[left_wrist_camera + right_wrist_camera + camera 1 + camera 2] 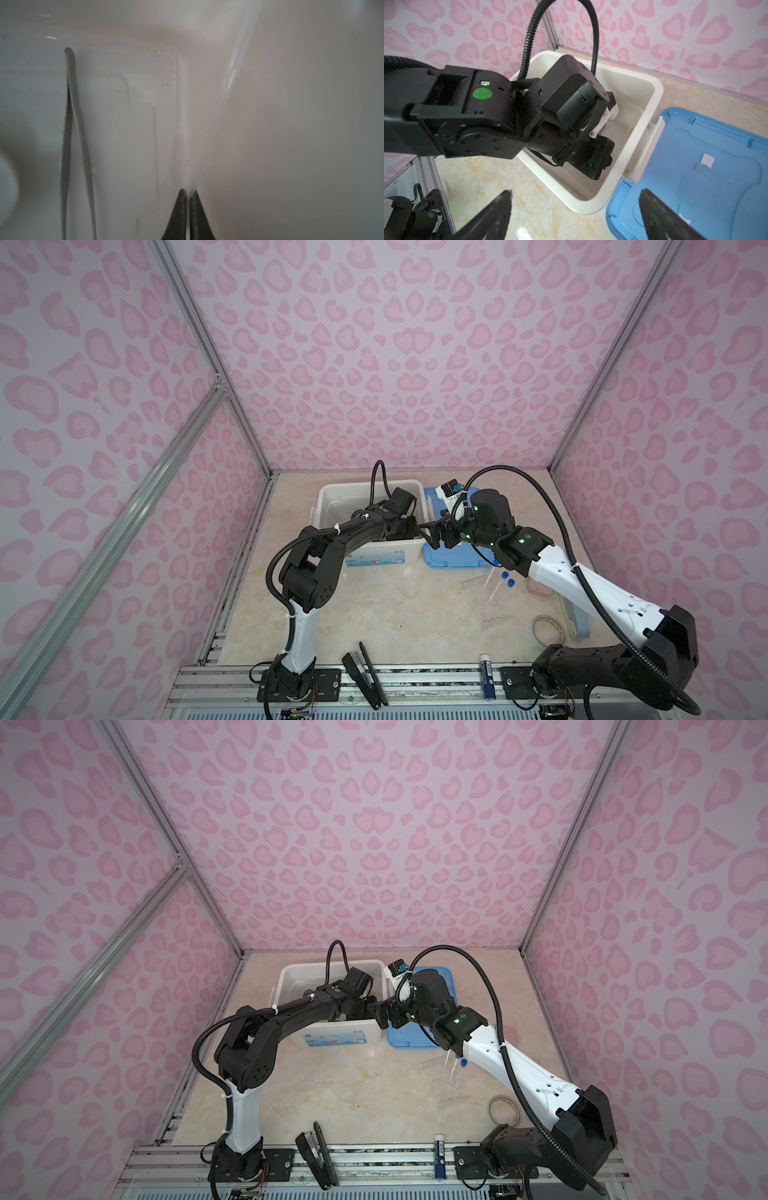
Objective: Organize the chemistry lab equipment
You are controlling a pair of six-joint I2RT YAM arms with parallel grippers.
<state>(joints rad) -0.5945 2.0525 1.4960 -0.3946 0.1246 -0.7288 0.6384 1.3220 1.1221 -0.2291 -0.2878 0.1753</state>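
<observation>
One pair of tweezers (70,68) near pinched-together left tool (188,190), right tool (576,191) spread apart

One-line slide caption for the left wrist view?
Inside the white bin, left gripper shut on a clear dropper beside tweezers.

You're getting soft, even overhead light in both top views. The counter (395,614) is showing only faint shadows under the arms, and the wide lens is stretching the walls toward the edges. The left wrist view is running dim and grey inside the bin (291,124). The tweezers (70,124) are reading soft, the left hand (188,190) tips are smearing, and a glare streak is cutting across. In the right wrist view the right hand (576,190) is blurring close up and the counter is glinting.
</observation>
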